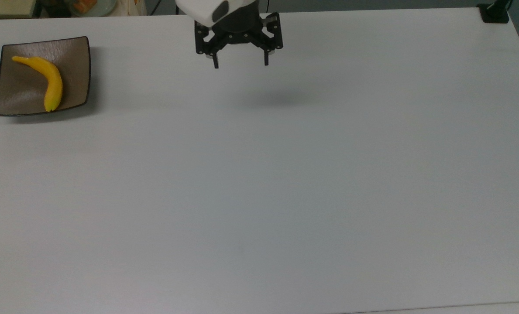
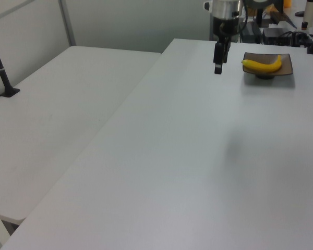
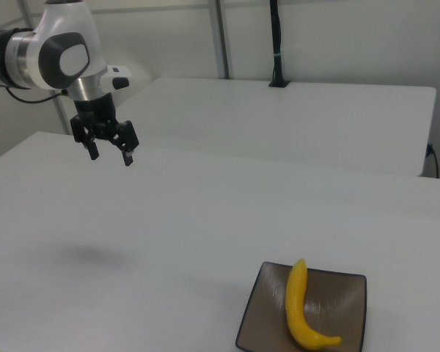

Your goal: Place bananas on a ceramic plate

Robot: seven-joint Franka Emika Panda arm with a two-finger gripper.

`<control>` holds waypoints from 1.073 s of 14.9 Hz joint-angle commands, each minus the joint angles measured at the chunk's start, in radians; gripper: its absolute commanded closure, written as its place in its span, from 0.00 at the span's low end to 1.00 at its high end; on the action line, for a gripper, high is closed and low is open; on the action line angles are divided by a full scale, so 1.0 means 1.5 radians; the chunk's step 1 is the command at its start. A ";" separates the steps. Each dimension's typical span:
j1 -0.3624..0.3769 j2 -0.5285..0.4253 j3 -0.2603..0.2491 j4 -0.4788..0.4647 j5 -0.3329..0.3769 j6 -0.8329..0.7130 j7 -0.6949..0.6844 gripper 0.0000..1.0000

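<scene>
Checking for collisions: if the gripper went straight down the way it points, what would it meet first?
Probably bare table. The open gripper points down, with the banana and plate well aside.

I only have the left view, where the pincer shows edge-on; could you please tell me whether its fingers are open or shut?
Observer: Open. In the top view the black two-finger pincer has its fingers spread wide with nothing between them.
Operator: Thanks. Is it close to the plate?
Observer: No. The top view shows a broad stretch of bare white table between it and the square glossy brown ceramic plate.
Operator: And does the banana lie fully on the plate?
Observer: Yes. The curved yellow banana lies inside the rim, its dark tip close to the edge at the top view's lower side.
</scene>
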 commanded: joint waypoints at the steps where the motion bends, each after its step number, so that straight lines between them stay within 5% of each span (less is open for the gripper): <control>1: 0.050 -0.015 -0.042 -0.034 -0.012 0.016 0.005 0.00; 16: 0.027 -0.049 -0.058 -0.051 -0.013 -0.021 -0.011 0.00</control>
